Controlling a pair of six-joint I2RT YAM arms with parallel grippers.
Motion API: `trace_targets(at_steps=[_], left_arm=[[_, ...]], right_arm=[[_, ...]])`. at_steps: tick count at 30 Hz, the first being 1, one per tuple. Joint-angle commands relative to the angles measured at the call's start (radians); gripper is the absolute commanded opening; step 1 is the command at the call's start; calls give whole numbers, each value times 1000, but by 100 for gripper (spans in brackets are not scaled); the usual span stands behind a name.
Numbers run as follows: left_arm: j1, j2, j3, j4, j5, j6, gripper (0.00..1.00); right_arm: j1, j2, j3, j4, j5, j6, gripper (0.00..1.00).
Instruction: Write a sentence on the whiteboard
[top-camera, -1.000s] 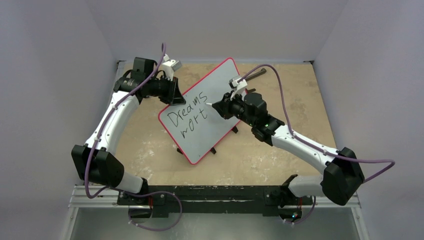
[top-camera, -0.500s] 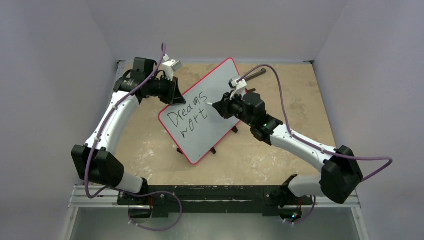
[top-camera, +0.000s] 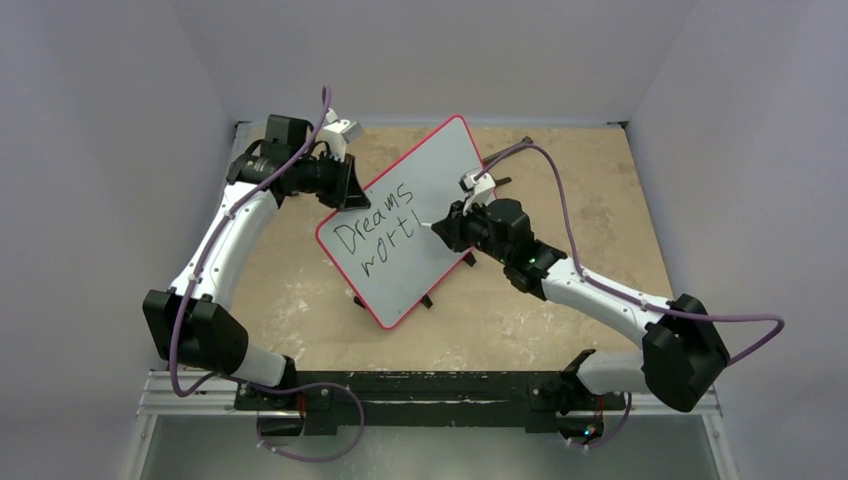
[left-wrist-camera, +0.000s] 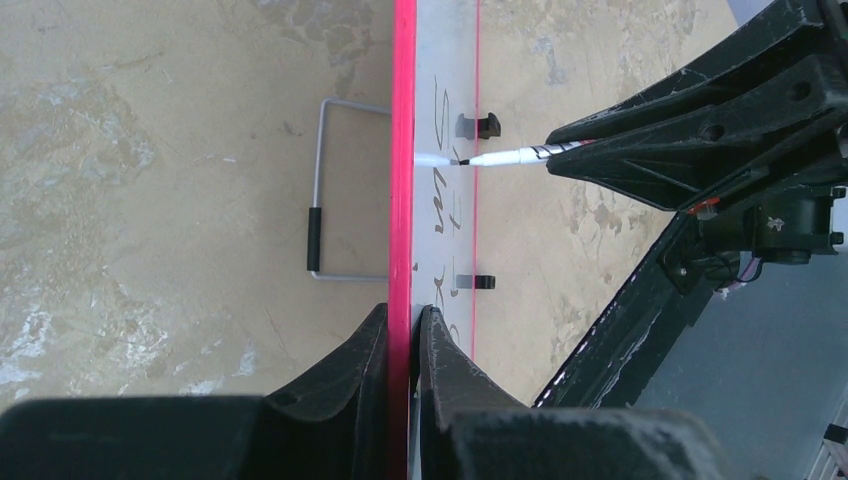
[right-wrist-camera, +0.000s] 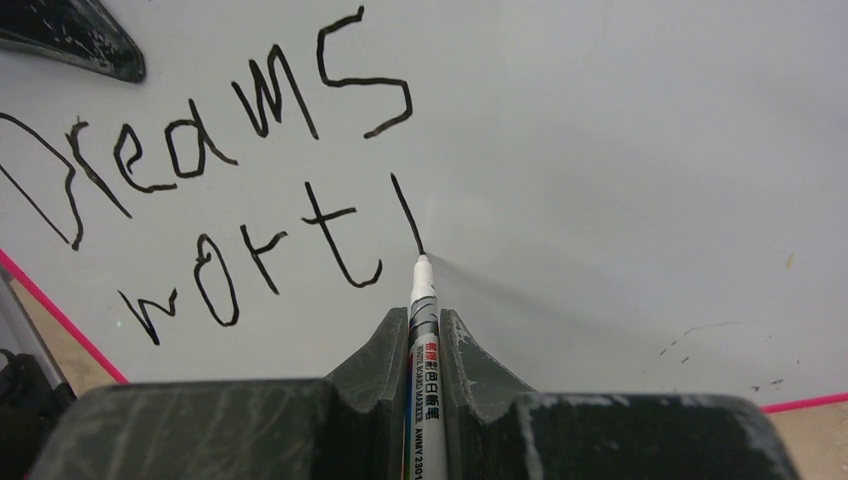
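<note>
Closest are the two arm bases, bolted on a black rail (top-camera: 430, 390) at the near edge of the tabletop (top-camera: 620, 200). Both arms reach forward from there.

Next comes the whiteboard (top-camera: 430, 170). It sits in the middle of the tabletop, turned at a slant, with one rounded corner pointing back toward the bases. It has a thin red rim, and small black clips (top-camera: 428, 300) stick out along its near right edge.

The sentence (top-camera: 375, 230) is on the left half of the board in black letters. The top line says "Dreams". The line under it says "wort", and then there is one straight stroke.

The right gripper (top-camera: 447, 225) is over the middle of the board. It is squeezed tight on a white marker (right-wrist-camera: 424, 300). The marker's tip touches the board right at the bottom of that straight stroke.

Farther back, the left gripper (top-camera: 345, 185) pinches the red rim on the board's far left edge, one finger on each side of it. In the left wrist view, a thin wire loop (left-wrist-camera: 318, 225) shows just beside the rim.
</note>
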Motion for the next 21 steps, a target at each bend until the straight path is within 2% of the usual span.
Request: trace_targets(at_steps=[1,21], left_arm=[[-1,-24,13,53,-13,28,0],[-1,-22,13,54,-10,26,0]], right_arm=[[-5,-22,-41,-10,2,11,0],[-5,20,90,-15,30,4,0]])
